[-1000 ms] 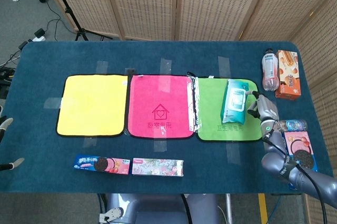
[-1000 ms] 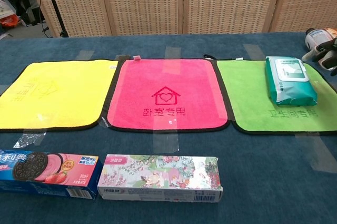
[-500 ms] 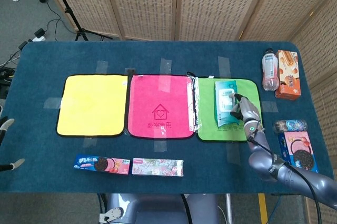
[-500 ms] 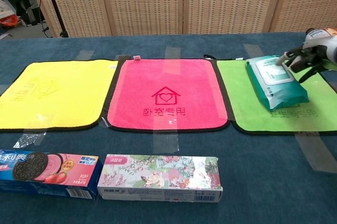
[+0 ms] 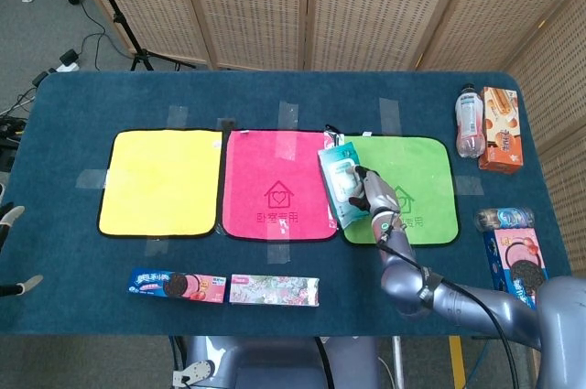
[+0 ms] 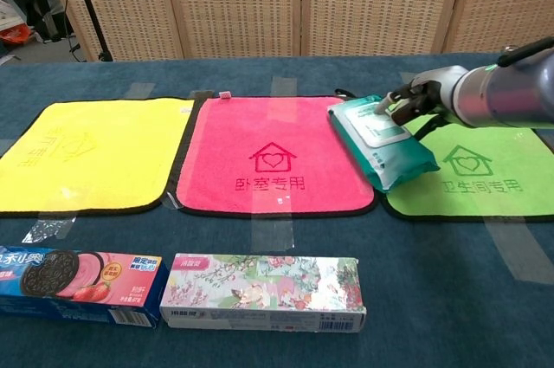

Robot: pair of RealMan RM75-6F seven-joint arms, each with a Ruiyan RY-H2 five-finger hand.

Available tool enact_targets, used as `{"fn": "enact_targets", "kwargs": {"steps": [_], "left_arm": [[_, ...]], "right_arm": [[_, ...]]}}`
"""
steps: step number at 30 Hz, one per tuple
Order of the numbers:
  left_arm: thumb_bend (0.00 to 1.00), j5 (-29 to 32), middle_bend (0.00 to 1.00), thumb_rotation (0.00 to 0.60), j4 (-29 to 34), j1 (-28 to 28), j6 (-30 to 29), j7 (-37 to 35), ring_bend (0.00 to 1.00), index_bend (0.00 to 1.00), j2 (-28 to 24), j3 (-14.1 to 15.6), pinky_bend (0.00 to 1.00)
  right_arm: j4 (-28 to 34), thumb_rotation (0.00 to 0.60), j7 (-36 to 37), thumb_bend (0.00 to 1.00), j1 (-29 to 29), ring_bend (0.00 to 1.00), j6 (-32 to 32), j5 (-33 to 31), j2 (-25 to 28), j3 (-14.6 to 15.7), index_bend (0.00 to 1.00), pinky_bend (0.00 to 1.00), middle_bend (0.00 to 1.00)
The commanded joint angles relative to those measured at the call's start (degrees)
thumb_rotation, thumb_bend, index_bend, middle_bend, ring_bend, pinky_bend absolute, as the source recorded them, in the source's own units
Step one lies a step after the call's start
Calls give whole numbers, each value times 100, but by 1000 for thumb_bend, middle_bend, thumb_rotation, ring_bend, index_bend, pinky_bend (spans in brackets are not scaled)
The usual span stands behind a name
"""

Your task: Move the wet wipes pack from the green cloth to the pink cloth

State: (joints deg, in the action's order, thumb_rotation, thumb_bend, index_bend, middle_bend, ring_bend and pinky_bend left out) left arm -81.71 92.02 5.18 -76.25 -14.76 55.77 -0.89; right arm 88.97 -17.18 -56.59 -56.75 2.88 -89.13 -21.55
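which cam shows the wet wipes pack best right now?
Chest view: the wet wipes pack is large, lid label and side visible, straddling the seam between the pink cloth and green cloth, right hand on it. Head view shows it small, partly covered by the hand.

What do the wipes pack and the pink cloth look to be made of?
Wipes pack: soft plastic film, slightly glossy, likely with a stiffer flip lid, going by its white raised panel. Pink cloth: matte fuzzy fabric, probably microfibre, with a dark stitched edge.

Oreo box (image 6: 78, 286) cropped at the chest view's left edge — left hand (image 5: 7, 224) barely visible at the head view's left edge
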Motion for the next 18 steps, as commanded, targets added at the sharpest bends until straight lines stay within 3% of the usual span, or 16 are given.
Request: {"fn": "enact_targets", "kwargs": {"steps": [1, 18], "left_arm": [[0, 24, 0, 600, -20, 14, 40, -21, 0, 0, 1, -2, 0], [0, 135, 0, 600, -34, 70, 188, -81, 0, 0, -5, -21, 0]], "right_arm": [[-61, 600, -108, 1000, -146, 22, -96, -97, -204, -133, 207, 221, 160], [-508, 600, -829, 1000, -900, 22, -557, -367, -1132, -694, 207, 221, 161]]}}
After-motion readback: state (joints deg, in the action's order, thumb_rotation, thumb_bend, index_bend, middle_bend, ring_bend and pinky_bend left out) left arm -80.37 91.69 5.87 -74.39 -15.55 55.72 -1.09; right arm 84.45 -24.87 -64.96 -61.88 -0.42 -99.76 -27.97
